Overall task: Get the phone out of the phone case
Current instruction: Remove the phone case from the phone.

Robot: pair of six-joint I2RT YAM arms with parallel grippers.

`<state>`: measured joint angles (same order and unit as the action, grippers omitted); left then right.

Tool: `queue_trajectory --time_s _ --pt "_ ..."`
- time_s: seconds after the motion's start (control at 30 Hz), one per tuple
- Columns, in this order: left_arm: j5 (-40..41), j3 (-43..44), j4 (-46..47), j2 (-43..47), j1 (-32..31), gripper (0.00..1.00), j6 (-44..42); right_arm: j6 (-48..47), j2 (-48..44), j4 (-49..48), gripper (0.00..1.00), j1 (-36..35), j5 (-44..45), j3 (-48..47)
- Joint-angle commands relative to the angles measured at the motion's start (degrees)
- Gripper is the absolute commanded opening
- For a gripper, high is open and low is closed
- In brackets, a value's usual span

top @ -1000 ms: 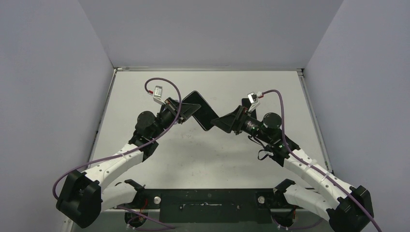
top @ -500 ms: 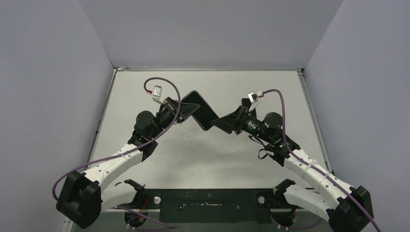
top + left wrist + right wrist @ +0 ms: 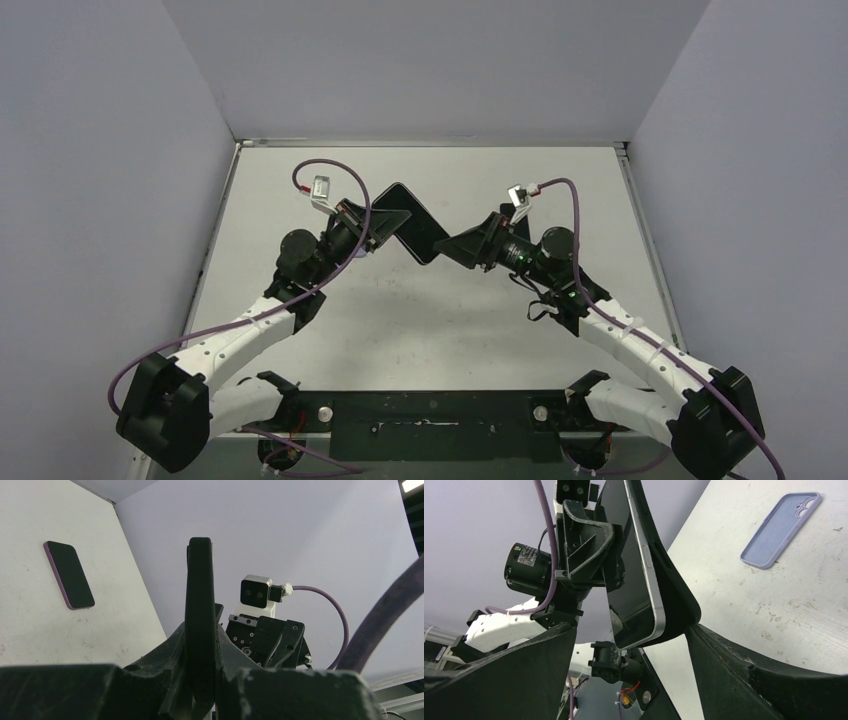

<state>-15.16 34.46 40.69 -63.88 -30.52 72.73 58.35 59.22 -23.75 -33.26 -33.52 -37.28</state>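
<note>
Bench (image 3: 430, 330) is white and walled on three sides. Left arm (image 3: 240, 335) and right arm (image 3: 640, 350) both reach in and meet mid-bench, a bit toward the far side. Left claw (image 3: 378, 228) is clamped on the black phone case (image 3: 674, 600); the left wrist view shows the case edge-on, pinched tight between both fingers and standing upright. Right claw (image 3: 460, 245) is spread wide, with the lower corner of the cased phone sitting between its fingers (image 3: 754, 675). The case is at or touching the right-hand finger, and there is a clear gap to the other one. The phone (image 3: 631, 580) is in the case and held up off the bench between the two claws. Its dark screen and bare silver side edge are visible, and the case bulges out behind that edge. Also lying flat on the bench: a lilac case (image 3: 781, 529), open side up, camera cutout visible, seen from the right wrist, and a purple-rimmed dark slab (image 3: 69, 575), seen from the left wrist. Both are well apart from the claws.
</note>
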Motion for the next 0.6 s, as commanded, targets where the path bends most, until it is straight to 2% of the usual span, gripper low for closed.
queue_trajectory --time_s 0.0,0.23,0.57 --pt "-5.33 3.11 7.97 -0.58 -4.55 0.00 2.40 1.26 2.03 -9.12 0.82 -1.17 -4.74 -4.26" --pt "-4.31 4.38 1.96 -0.11 -6.09 0.00 -2.70 1.14 3.76 -10.67 0.75 -1.35 -6.22 -7.28" --pt "-3.63 3.39 2.02 -1.85 -8.18 0.00 -2.97 5.07 5.65 -18.34 0.64 -1.76 -8.64 -8.22"
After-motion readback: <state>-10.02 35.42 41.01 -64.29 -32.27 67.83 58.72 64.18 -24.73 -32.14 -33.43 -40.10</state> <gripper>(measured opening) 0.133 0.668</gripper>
